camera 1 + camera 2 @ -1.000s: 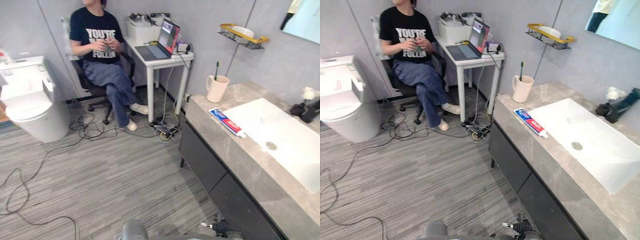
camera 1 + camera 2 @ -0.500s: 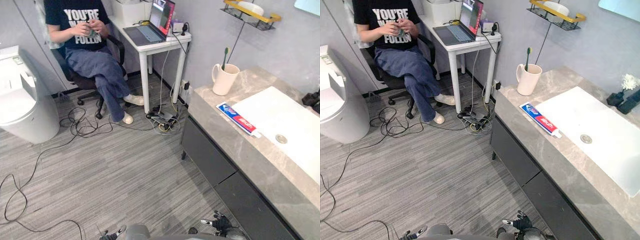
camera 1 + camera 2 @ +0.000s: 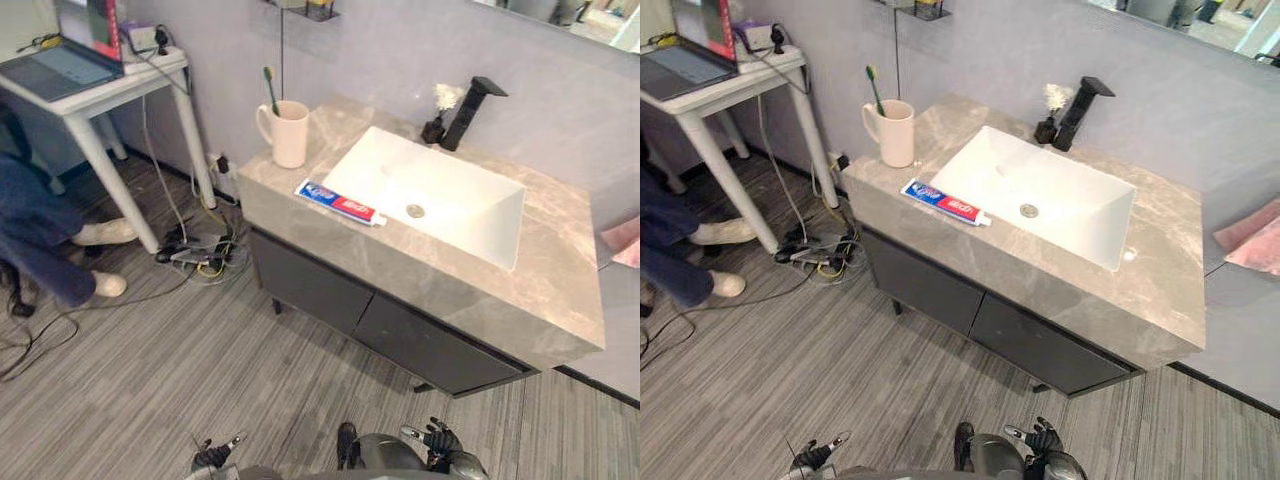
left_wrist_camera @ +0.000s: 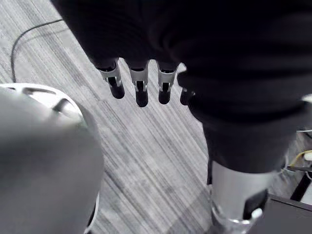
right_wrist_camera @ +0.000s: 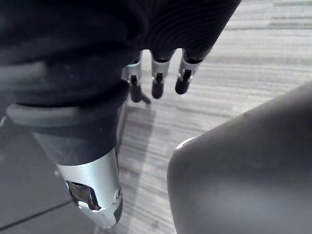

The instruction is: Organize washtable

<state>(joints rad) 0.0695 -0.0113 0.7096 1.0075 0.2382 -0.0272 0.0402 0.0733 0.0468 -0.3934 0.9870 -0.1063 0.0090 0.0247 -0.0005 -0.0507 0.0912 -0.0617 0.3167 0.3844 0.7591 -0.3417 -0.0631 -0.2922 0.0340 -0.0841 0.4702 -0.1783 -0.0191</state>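
Both hands hang low over the floor [image 3: 200, 380], well short of the washtable. The left hand [image 4: 139, 90] and the right hand [image 5: 157, 84] each show fingers straight and loose, with nothing in them.

The work lies on the grey tabletop [image 3: 560, 270]. A toothpaste tube [image 3: 340, 203] lies flat along the rim of the white basin [image 3: 470, 180], between it and the tabletop's front edge, and it is probably the thing to tidy. The cream mug [image 3: 290, 135], with a green toothbrush [image 3: 269, 88] upright in it, stands at the far left corner near the tube (a likely home for it). The black faucet [image 3: 470, 100] and a small vase [image 3: 434, 128] stand behind the basin.

The tabletop's right stretch offers free room. To the left, floor cables [image 3: 195, 245] and a white desk [image 3: 110, 90] narrow the approach, but the front looks open.
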